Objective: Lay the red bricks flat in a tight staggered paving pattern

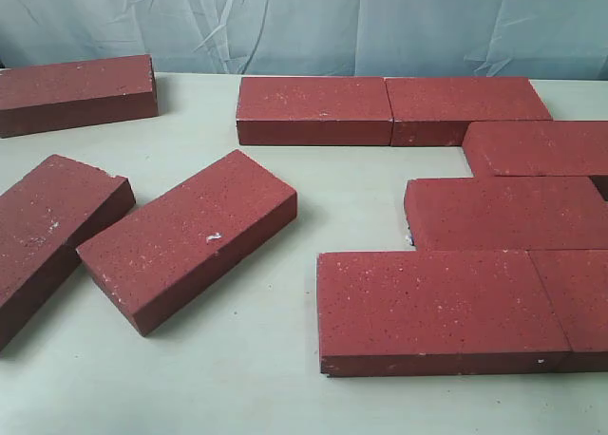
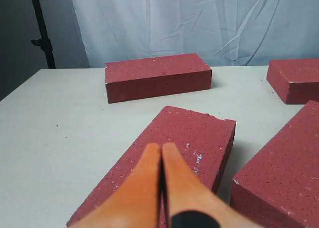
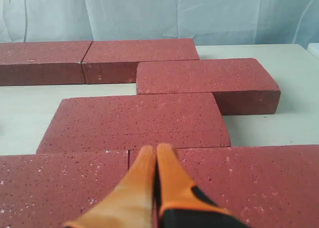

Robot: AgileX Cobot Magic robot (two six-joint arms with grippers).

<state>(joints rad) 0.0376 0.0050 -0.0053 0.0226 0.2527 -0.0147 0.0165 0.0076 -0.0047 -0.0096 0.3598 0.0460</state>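
Neither gripper shows in the exterior view. Six red bricks lie flat in a staggered group on the right: a back pair, one at the right edge, a middle one and a front pair. Three loose bricks lie on the left: far, angled at the edge, angled in the centre. My left gripper is shut and empty over an angled brick. My right gripper is shut and empty over the front pair's seam, just before the middle brick.
The bricks rest on a pale table with a wrinkled light curtain behind. A dark stand rises past the table's far corner in the left wrist view. Gaps separate the middle brick from the back pair.
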